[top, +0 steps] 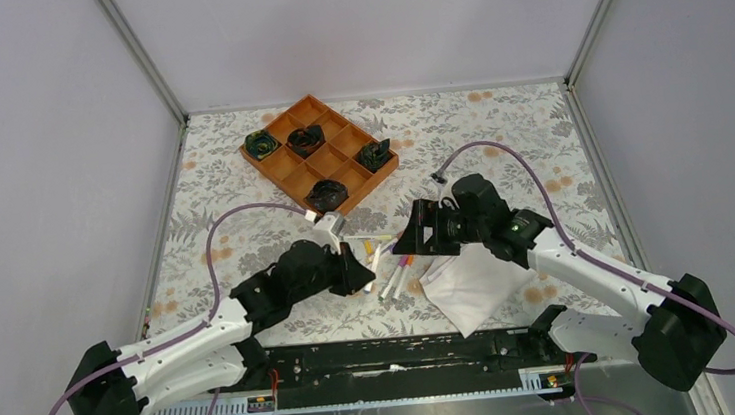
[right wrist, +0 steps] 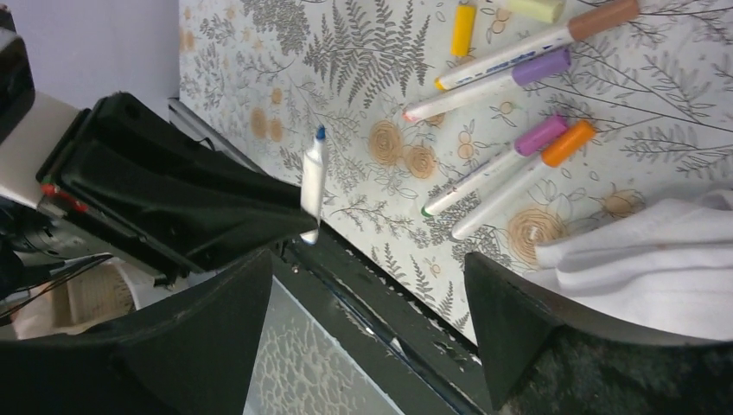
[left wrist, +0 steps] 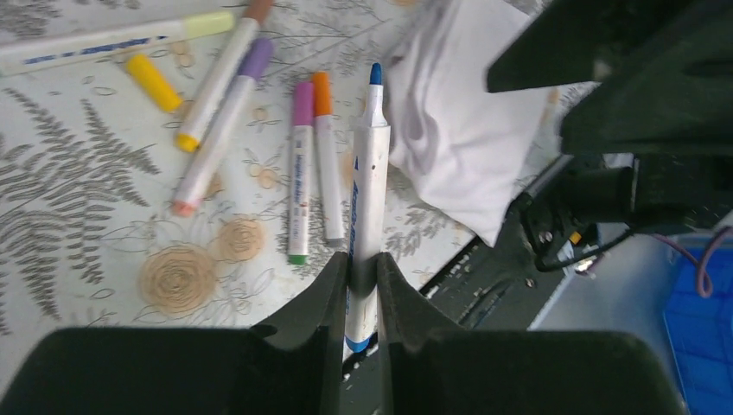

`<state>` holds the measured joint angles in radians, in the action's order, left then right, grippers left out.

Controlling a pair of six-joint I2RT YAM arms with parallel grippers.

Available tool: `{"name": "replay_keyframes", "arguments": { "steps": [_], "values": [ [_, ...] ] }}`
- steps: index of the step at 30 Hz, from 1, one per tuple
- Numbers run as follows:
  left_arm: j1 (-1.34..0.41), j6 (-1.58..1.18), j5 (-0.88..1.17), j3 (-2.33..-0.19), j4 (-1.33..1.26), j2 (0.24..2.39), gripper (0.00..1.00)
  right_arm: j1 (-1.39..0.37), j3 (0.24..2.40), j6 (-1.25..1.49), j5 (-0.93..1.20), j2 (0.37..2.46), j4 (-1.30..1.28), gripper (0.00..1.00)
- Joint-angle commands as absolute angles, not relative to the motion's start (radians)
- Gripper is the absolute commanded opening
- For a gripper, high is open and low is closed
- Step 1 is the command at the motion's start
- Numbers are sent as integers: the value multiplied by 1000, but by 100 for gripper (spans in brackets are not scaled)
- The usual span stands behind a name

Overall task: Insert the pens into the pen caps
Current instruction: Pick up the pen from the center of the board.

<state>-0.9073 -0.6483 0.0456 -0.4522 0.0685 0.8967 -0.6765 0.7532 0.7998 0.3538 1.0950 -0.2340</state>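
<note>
Left wrist view, left claw (left wrist: 363, 264) clamped on blue-tipped pen (left wrist: 370, 173), right claw (right wrist: 367, 281) facing it, spread wide.

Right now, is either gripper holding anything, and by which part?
The left gripper is shut on the blue-tipped pen, gripping the rear of its barrel, the uncapped tip pointing away. The right gripper is open and holds nothing.

White-barrelled plastic marker pen with a bare blue tip (left wrist: 367, 173): blue lettering, blue end. Thin white pen with pink cap (left wrist: 300, 181): green end. Thin white pen with orange cap (left wrist: 328, 169). Thin white pen with purple cap (left wrist: 223, 130): salmon end. Thin white pen with brown cap (left wrist: 220, 78): yellow end. Short loose plastic cap (left wrist: 153, 82): yellow. Flat patterned tablecloth (left wrist: 86, 216): off-white, grey ferns, tan roses (print looks faded). Crumpled fabric cloth (left wrist: 458, 130): plain white. Square divided tray (top: 285, 170): orange.
</note>
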Motion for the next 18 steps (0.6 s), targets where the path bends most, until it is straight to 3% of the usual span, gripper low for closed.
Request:
{"name": "replay_keyframes", "arguments": {
  "steps": [1,7,18],
  "values": [
    [-948,-618,95,-481,-61,904,0,-673,749,846,447,1119,-111,85],
    [-1007,-614,82,-516,-89,951,0,-683,745,860,452,1139,-80,78],
    [-1057,-614,59,-541,-120,997,0,-732,742,848,476,1204,-61,49]
  ]
}}
